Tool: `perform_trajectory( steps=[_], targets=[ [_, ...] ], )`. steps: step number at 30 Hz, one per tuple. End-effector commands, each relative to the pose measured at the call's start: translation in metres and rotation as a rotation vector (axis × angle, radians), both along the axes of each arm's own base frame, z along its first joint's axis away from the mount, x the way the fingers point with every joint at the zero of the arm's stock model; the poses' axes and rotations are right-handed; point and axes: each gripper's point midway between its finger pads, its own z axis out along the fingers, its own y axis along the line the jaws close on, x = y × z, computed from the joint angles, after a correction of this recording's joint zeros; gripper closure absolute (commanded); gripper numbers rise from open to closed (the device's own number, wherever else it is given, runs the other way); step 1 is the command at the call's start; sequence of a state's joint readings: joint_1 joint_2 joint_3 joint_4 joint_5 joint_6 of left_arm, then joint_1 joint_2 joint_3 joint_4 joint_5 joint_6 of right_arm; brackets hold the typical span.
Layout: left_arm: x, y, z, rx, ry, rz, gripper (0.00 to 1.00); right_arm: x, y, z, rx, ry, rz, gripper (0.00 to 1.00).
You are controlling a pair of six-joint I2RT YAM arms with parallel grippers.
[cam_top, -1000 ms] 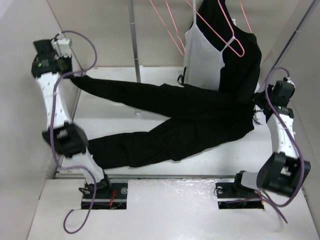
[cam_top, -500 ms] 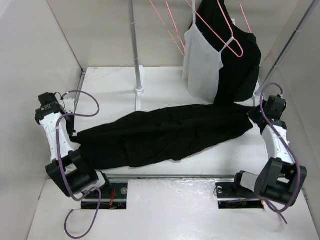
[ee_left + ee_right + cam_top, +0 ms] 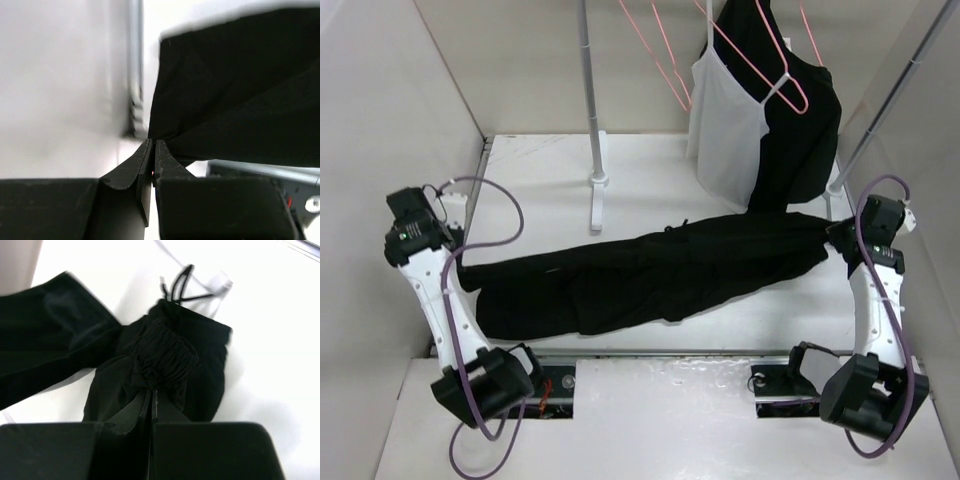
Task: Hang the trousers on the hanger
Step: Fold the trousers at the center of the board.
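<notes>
The black trousers (image 3: 650, 270) lie stretched across the table, their legs folded one over the other. My left gripper (image 3: 460, 268) is shut on the leg-hem end, which shows in the left wrist view (image 3: 210, 100) at my fingertips (image 3: 151, 143). My right gripper (image 3: 833, 236) is shut on the gathered elastic waistband (image 3: 165, 357), and its drawstring (image 3: 177, 287) trails on the table. The empty pink hanger (image 3: 655, 60) hangs from the rack at the back, above the trousers and apart from both grippers.
A rack pole (image 3: 588, 90) stands on a white base (image 3: 597, 185) just behind the trousers. A white camisole (image 3: 725, 130) on a second pink hanger (image 3: 775, 75) and a black top (image 3: 810, 130) hang at the back right. A slanted pole (image 3: 885, 100) is at the right. A wall (image 3: 380, 120) is at the left.
My left gripper has swung from the far left toward the near side, laying the far leg over the near one. Both grippers have since pulled apart, drawing the trousers out straighter.
</notes>
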State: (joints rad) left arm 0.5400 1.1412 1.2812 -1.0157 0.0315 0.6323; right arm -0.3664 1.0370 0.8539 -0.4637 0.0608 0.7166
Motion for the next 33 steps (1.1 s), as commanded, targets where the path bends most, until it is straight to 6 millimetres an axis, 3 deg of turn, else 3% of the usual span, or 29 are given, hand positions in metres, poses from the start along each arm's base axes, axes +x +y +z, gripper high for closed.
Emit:
perform_trajectory(
  steps=[1, 3, 5, 7, 8, 10, 11, 13, 14, 15, 17, 18, 19, 23, 24, 26, 27, 30, 31, 33],
  targets=[
    [-0.044, 0.004, -0.03, 0.045, 0.18, 0.003, 1.0, -0.028, -0.023, -0.008, 0.008, 0.048, -0.19, 1.0],
    [-0.064, -0.001, -0.05, 0.04, 0.237, 0.007, 1.0, -0.036, -0.02, -0.021, 0.047, 0.071, -0.229, 1.0],
    [-0.074, -0.001, -0.06, 0.059, 0.273, -0.004, 1.0, -0.04, -0.018, -0.02, 0.051, 0.055, -0.236, 0.99],
    [-0.093, -0.005, -0.081, 0.053, 0.349, 0.006, 1.0, -0.043, -0.017, -0.031, 0.056, 0.074, -0.236, 0.9],
    [-0.098, -0.005, -0.088, 0.057, 0.377, 0.002, 1.0, -0.043, -0.016, -0.035, 0.063, 0.074, -0.242, 0.81],
    [-0.113, -0.005, -0.106, 0.062, 0.45, 0.013, 1.0, -0.046, -0.013, -0.046, 0.075, 0.093, -0.236, 0.73],
    [-0.118, -0.007, -0.111, 0.058, 0.473, 0.014, 1.0, -0.046, -0.013, -0.051, 0.089, 0.098, -0.234, 0.49],
    [-0.124, -0.003, -0.119, 0.077, 0.513, 0.025, 0.76, -0.04, -0.003, -0.056, 0.135, 0.088, -0.181, 0.22],
    [-0.124, -0.003, -0.119, 0.077, 0.514, 0.025, 0.46, -0.036, 0.0, -0.054, 0.143, 0.071, -0.166, 0.13],
    [-0.124, -0.004, -0.121, 0.066, 0.522, 0.036, 0.39, -0.032, 0.002, -0.057, 0.148, 0.076, -0.138, 0.0],
    [-0.121, -0.008, -0.111, 0.043, 0.496, 0.035, 0.27, -0.029, 0.002, -0.054, 0.122, 0.088, -0.094, 0.0],
    [-0.119, -0.01, -0.106, 0.037, 0.472, 0.043, 0.14, -0.023, -0.004, -0.042, 0.079, 0.08, -0.078, 0.0],
    [-0.117, -0.009, -0.099, 0.049, 0.451, 0.047, 0.12, -0.024, -0.007, -0.037, 0.059, 0.085, -0.08, 0.0],
    [-0.09, -0.001, -0.055, 0.089, 0.295, 0.057, 0.12, -0.012, 0.002, 0.007, -0.07, 0.032, -0.022, 0.0],
    [-0.074, -0.007, -0.038, 0.04, 0.232, 0.021, 0.12, -0.008, 0.016, 0.015, -0.115, 0.019, 0.011, 0.01],
    [-0.053, -0.014, -0.028, -0.008, 0.161, 0.008, 0.15, -0.008, 0.033, 0.035, -0.182, -0.028, 0.048, 0.04],
    [-0.039, -0.025, -0.033, -0.056, 0.163, -0.036, 0.16, -0.006, 0.05, 0.039, -0.208, -0.042, 0.093, 0.04],
    [-0.029, -0.043, -0.067, -0.127, 0.234, -0.045, 0.22, -0.009, 0.085, 0.012, -0.132, -0.022, 0.189, 0.19],
    [-0.031, -0.05, -0.094, -0.13, 0.299, -0.07, 0.23, -0.011, 0.108, -0.009, -0.074, -0.004, 0.266, 0.23],
    [-0.033, -0.056, -0.116, -0.123, 0.336, -0.081, 0.25, -0.017, 0.119, -0.045, 0.037, 0.071, 0.224, 0.35]
  ],
)
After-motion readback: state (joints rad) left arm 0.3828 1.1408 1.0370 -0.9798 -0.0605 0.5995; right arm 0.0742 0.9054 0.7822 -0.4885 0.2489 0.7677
